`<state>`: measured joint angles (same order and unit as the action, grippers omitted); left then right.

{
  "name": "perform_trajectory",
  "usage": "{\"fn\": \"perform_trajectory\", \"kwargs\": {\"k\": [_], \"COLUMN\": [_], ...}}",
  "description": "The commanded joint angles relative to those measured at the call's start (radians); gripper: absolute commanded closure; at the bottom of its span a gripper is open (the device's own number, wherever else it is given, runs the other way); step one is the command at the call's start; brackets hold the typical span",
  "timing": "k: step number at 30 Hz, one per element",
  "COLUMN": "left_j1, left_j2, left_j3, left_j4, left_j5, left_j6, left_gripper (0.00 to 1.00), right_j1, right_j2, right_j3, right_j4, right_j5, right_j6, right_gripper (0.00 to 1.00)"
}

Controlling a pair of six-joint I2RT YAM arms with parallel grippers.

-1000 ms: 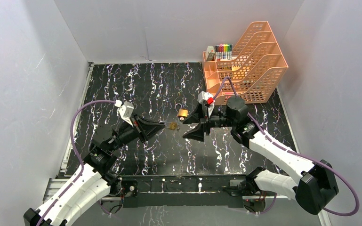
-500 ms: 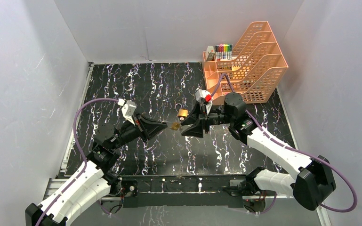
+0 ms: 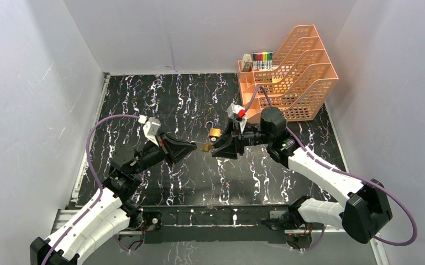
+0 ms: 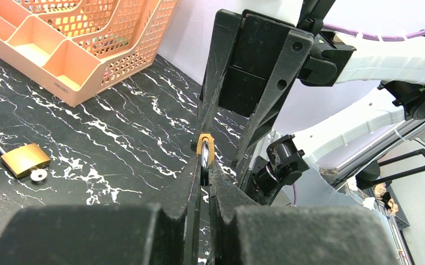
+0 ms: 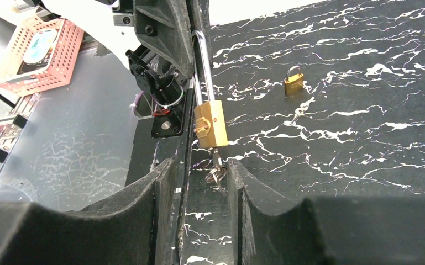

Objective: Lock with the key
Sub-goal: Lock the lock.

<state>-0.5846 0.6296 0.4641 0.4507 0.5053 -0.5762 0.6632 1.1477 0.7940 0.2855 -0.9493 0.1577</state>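
While aloft, brass padlock (image 5: 210,123), key (image 5: 216,172) underneath.

Padlock (image 5: 210,123) is hanging mid-surface (image 3: 160,105), between the grippers: left gripper (image 3: 194,147) gripping it from the left, right gripper (image 5: 201,168) facing it from the right. Key (image 5: 216,172) is sticking out between the right fingers. Second padlock (image 3: 215,132) is lying just behind. Rack (image 3: 293,83) is standing far right, markers (image 3: 262,59) in its back.
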Motion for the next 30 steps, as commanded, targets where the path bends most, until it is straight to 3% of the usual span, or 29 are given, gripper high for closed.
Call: {"fn": "perform_trajectory", "kwargs": {"k": [1, 6, 12, 22, 30], "left_j1": [-0.003, -0.003, -0.003, -0.003, -0.003], "left_j2": [-0.005, 0.006, 0.011, -0.033, -0.121], "left_j3": [0.001, 0.002, 0.013, 0.033, 0.074], "left_j4": [0.074, 0.087, 0.088, 0.048, -0.059], "left_j5": [0.001, 0.004, 0.008, -0.028, -0.086], "left_j6": [0.007, 0.007, 0.014, 0.047, 0.096], "left_gripper": [1.00, 1.00, 1.00, 1.00, 1.00], "right_j1": [0.003, 0.003, 0.003, 0.003, 0.002], "right_j2": [0.005, 0.007, 0.007, -0.027, -0.116], "right_j3": [0.062, 0.076, 0.079, 0.045, -0.071], "right_j4": [0.003, -0.030, -0.051, -0.112, -0.115], "right_j5": [-0.011, -0.010, 0.006, 0.069, 0.137], "right_j6": [-0.009, -0.024, -0.032, -0.089, -0.090], "right_gripper": [0.55, 0.69, 1.00, 1.00, 1.00]}}
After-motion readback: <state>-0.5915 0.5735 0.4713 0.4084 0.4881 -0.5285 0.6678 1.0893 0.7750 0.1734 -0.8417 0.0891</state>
